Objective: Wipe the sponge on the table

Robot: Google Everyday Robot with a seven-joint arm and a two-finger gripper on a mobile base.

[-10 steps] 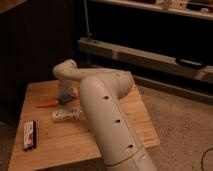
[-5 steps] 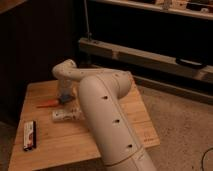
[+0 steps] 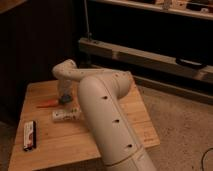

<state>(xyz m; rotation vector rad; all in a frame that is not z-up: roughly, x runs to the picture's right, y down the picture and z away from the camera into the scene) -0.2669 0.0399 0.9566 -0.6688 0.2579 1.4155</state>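
Jaws' state couldn't be told: the gripper (image 3: 63,95) was down at tabletop lvl, directly over the sponge (image 3: 65,101), w/ the wrist hiding most of it. Sponge sat on the table (image 3: 45,150) toward its back-left part, at the gripper's tip. Thin orange-red item (image 3: 47,104) lay just left of the sponge. White tube-shaped bottle (image 3: 66,115) lay on its side just in front. Black-and-white flat pack (image 3: 30,135) lay well apart, nr the front-left edge. Big white arm (image 3: 107,125) blocked the table's middle & right.
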